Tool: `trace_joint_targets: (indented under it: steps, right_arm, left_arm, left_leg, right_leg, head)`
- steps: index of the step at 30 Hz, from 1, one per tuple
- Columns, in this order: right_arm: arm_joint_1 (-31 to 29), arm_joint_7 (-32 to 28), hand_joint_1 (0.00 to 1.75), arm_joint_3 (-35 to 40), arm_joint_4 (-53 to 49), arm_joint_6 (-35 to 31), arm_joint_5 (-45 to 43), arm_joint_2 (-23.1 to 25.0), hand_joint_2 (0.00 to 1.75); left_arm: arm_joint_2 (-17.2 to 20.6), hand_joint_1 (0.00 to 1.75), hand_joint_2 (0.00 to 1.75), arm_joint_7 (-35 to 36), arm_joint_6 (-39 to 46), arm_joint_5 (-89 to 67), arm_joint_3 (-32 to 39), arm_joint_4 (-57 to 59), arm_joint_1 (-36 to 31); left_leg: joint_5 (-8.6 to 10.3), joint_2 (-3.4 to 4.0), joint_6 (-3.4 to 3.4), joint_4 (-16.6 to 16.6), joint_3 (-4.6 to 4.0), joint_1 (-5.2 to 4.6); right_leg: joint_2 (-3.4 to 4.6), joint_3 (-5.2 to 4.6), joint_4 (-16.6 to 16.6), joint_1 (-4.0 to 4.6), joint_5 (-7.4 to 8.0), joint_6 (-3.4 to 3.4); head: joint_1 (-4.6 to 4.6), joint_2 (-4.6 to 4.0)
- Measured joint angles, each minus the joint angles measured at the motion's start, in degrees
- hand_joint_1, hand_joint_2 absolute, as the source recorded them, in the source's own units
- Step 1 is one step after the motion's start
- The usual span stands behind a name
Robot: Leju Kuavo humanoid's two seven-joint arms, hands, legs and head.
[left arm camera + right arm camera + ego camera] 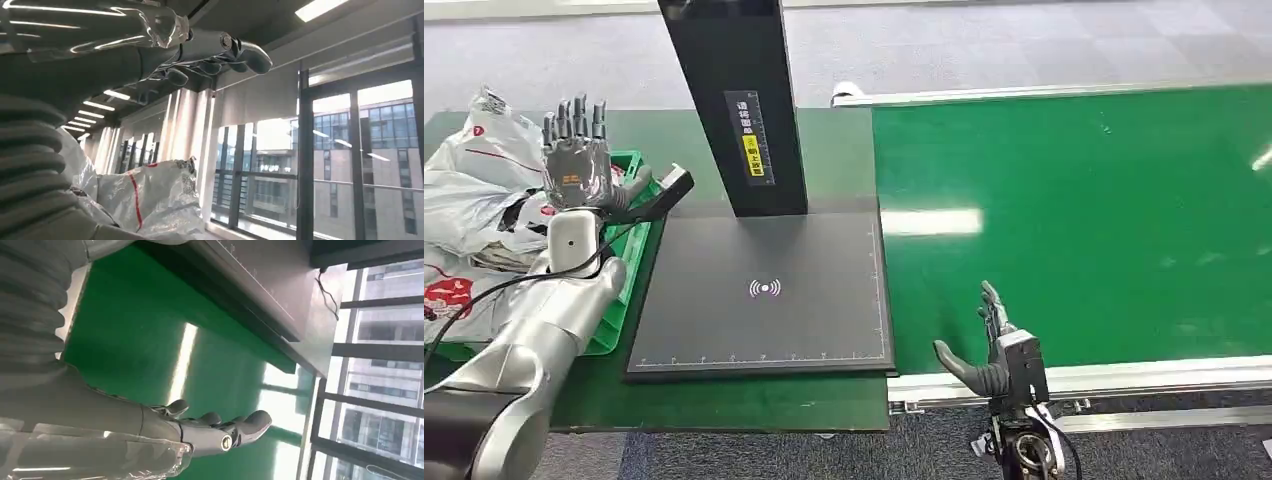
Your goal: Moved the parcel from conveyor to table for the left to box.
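Note:
My left hand [577, 158] is raised over the green box [627, 262] at the table's left, fingers straight and apart, holding nothing; the left wrist view shows the same hand [200, 55] empty. White plastic parcels [479, 190] with red print are piled in that box, and one parcel [150, 200] lies under the left wrist. My right hand [984, 345] hovers at the near edge of the green conveyor belt [1074, 220], fingers spread and empty; in the right wrist view the hand [210, 427] hangs over bare green belt [150, 335].
A black scanning platform [764, 295] with a tall black post [734, 100] stands between box and conveyor. The conveyor's silver frame [1124, 378] runs along the near edge. Grey carpet floor lies beyond.

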Motion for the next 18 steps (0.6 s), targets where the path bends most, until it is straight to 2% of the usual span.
trace_joint_targets:
  steps: [2, 3, 4, 6, 9, 12, 15, 18]
  right_arm:
    - [0.0, 0.0, 0.0, 0.0, 0.0, 0.0, 0.0, 0.0, 1.75]
    - [0.0, 0.0, 0.0, 0.0, 0.0, 0.0, 0.0, 0.0, 1.75]
    - [0.1, -0.1, 0.0, 0.0, 0.0, -0.2, -0.2, 0.0, 1.75]
    - [0.4, -0.7, 0.0, -0.1, -0.1, -1.2, -0.8, -0.1, 1.75]
    - [1.5, -2.4, 0.0, -0.3, -1.4, -1.8, -2.6, -0.3, 1.75]
    - [2.6, -4.8, 0.0, -0.8, -3.4, -1.6, -3.9, -0.5, 1.75]
    - [2.6, -8.4, 0.0, -1.2, -5.9, -0.4, -5.1, -0.6, 1.75]
    - [2.6, -9.4, 0.0, -1.2, -9.2, 1.3, -5.7, -0.6, 1.75]
  left_arm:
    - [0.0, 0.0, 0.0, 0.0, 0.0, 0.0, -0.4, -0.1, 0.0]
    - [0.1, 0.0, 1.75, 0.1, 0.0, 0.0, -0.5, -0.1, 0.0]
    - [0.2, 0.0, 1.75, -0.1, 0.0, 0.3, -1.1, -0.7, 0.3]
    - [0.2, 0.0, 1.75, -6.1, 0.1, 5.1, -1.0, -4.4, 1.6]
    - [-2.2, 0.0, 1.75, -29.3, -0.5, 27.1, 2.7, -8.4, 3.8]
    - [-5.5, 0.0, 1.75, -42.1, -7.6, 47.1, 4.3, -16.6, 9.6]
    - [-8.7, 0.0, 1.75, -48.5, -21.2, 63.1, 4.3, -25.7, 16.8]
    - [-11.2, 0.0, 1.75, -50.6, -33.5, 74.0, 3.9, -32.7, 23.9]
  left_leg:
    - [0.0, -0.01, 0.0, 0.0, 0.0, 0.0]
    - [0.0, -0.01, 0.0, 0.0, 0.0, 0.01]
    - [0.0, 0.0, 0.0, 0.0, 0.01, 0.01]
    - [0.0, -0.01, 0.0, 0.0, 0.01, 0.01]
    - [-0.01, -0.06, 0.0, 0.0, -0.01, -0.03]
    - [-0.06, 0.0, 0.01, 0.0, -0.01, -0.07]
    - [-0.11, 0.02, 0.05, 0.0, -0.02, -0.11]
    - [-0.14, 0.03, 0.06, 0.0, -0.02, -0.1]
  right_leg:
    - [0.0, 0.0, 0.0, 0.0, 0.0, 0.0]
    - [0.0, 0.0, 0.0, 0.01, 0.0, 0.0]
    - [0.0, -0.01, 0.0, 0.01, 0.0, 0.0]
    - [0.0, -0.03, 0.0, 0.01, 0.0, 0.0]
    - [-0.02, -0.01, 0.0, -0.04, -0.01, 0.02]
    - [0.0, -0.01, 0.0, -0.07, -0.02, 0.03]
    - [0.0, -0.01, -0.1, -0.11, -0.03, 0.05]
    - [0.01, -0.02, -0.1, -0.11, -0.04, 0.05]
  head:
    - [-0.02, 0.0]
    - [-0.04, 0.02]
    - [-0.02, 0.0]
    - [-0.02, 0.0]
    - [-0.02, 0.0]
    - [0.0, 0.0]
    - [-0.04, 0.02]
    - [-0.02, 0.0]
